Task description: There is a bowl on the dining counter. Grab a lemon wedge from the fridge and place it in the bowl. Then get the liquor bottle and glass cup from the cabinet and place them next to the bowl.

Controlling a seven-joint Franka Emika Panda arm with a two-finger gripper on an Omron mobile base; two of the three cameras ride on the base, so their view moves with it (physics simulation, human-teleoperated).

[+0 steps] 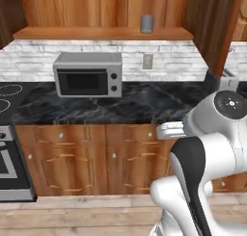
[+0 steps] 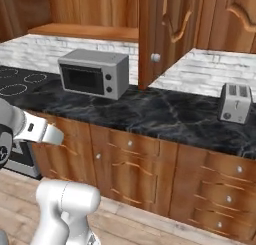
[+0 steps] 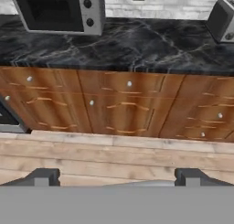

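You are facing a kitchen wall, and your claw (image 3: 117,177) is hanging low with its two tips spread wide apart, carrying nothing and pointing toward the base cabinets (image 3: 123,104) and the wood floor (image 3: 114,150) in front of it.

Ahead of the claw and well above it, the wooden wall cabinet (image 1: 101,11) is standing open, its door (image 2: 162,34) swung out toward you. On its plank shelf (image 1: 103,33) the glass cup (image 1: 146,24) is sitting upright, far from the claw, up and beyond it. No bottle is showing on the part of the shelf you can see.

Below the shelf, the dark marble table (image 1: 120,105) is carrying a grey microwave (image 1: 88,74) ahead and to the claw's left, and a toaster (image 2: 235,103) ahead and to its right. Both are well apart from the claw.

Judging from this, the cabinet stage is under way: the door is already open, but the cup is not yet picked up. Whether the lemon and bottle steps are done cannot be told here.
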